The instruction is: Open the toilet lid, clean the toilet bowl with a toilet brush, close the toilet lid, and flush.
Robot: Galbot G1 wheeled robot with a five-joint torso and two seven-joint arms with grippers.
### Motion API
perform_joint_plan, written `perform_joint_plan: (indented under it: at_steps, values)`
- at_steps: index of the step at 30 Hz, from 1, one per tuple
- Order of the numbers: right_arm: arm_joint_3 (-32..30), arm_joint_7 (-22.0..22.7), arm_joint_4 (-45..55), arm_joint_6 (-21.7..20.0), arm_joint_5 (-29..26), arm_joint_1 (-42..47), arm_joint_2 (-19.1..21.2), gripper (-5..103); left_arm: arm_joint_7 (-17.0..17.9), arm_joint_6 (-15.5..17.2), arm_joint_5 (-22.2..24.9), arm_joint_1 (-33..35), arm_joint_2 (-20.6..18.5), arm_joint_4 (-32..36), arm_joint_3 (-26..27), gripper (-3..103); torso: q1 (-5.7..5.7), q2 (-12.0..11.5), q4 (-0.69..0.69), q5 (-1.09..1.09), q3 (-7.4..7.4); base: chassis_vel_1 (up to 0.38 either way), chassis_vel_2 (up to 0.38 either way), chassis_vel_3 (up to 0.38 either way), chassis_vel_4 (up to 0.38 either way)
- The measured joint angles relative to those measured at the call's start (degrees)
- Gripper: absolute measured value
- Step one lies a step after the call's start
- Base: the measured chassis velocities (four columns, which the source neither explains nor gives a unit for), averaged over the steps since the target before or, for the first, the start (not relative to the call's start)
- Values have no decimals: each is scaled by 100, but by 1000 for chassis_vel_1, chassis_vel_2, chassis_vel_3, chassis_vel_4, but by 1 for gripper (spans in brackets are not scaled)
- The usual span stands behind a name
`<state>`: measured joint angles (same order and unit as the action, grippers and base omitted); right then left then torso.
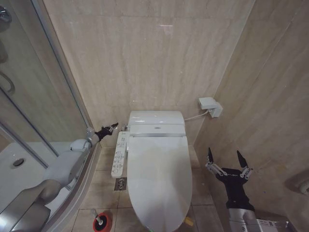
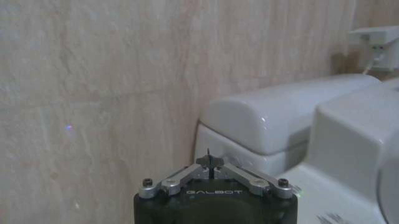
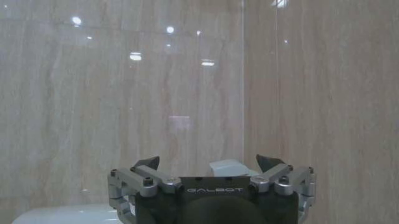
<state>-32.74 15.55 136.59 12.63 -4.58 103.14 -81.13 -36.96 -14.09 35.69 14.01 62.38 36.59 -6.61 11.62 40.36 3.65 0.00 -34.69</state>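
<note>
Two grippers flank the toilet lid (image 1: pixel 159 179), and you should read both against it. That lid lies flat and closed over the toilet bowl (image 1: pixel 186 220), its long axis running from the tank (image 1: pixel 156 121) toward the robot.

Your left gripper (image 1: pixel 108 129) sits beside the lid's back left corner, just beyond the control panel (image 1: pixel 119 154), with its fingers pinched together and pointing at the tank. In the left wrist view the tips (image 2: pixel 209 161) meet at a single point, aimed at the gap between wall and tank. Your right gripper (image 1: pixel 226 162) hangs off the lid's right side, about level with its middle and clearly apart from it, jaws spread wide and holding nothing.

The toilet brush (image 1: pixel 99 222) stands in its red holder (image 1: pixel 103 224) on the floor off the lid's front left corner, so your left arm looks nearer to it.

Expect trouble reading the lid's front edge: it is cut off, and only a scrap of the yellow strip (image 1: pixel 189 221) shows there. The bowl is almost wholly hidden under the lid. Most of the brush handle is hard to make out.
</note>
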Motion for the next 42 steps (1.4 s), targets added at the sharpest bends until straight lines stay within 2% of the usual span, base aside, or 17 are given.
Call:
perform_joint_plan:
  at_steps: [7, 20, 26, 32, 42]
  values:
    - [0, 0, 0, 0, 0, 0, 0, 100, -343, -46, -119, 34, 50, -98, -72, 0, 0, 0, 2, 0, 0, 0, 0, 0, 0]
    - [0, 0, 0, 0, 0, 0, 0, 100, -532, -97, -225, -134, 177, -578, -205, 0, 0, 1, 0, 0, 0, 0, 0, 0, 0]
    - [0, 0, 0, 0, 0, 0, 0, 100, -519, -90, -238, -109, 169, -487, -158, 0, 0, 1, 4, -1, 0, 0, 0, 0, 0]
    - [0, 0, 0, 0, 0, 0, 0, 100, -475, -58, -216, -29, -9, -228, -125, 0, 0, 1, 0, 0, 0, 0, 0, 0, 0]
    - [0, 0, 0, 0, 0, 0, 0, 100, -464, -52, -208, -27, 27, -194, -105, 0, -1, 1, 3, 0, 1, -65, 57, 55, -69]
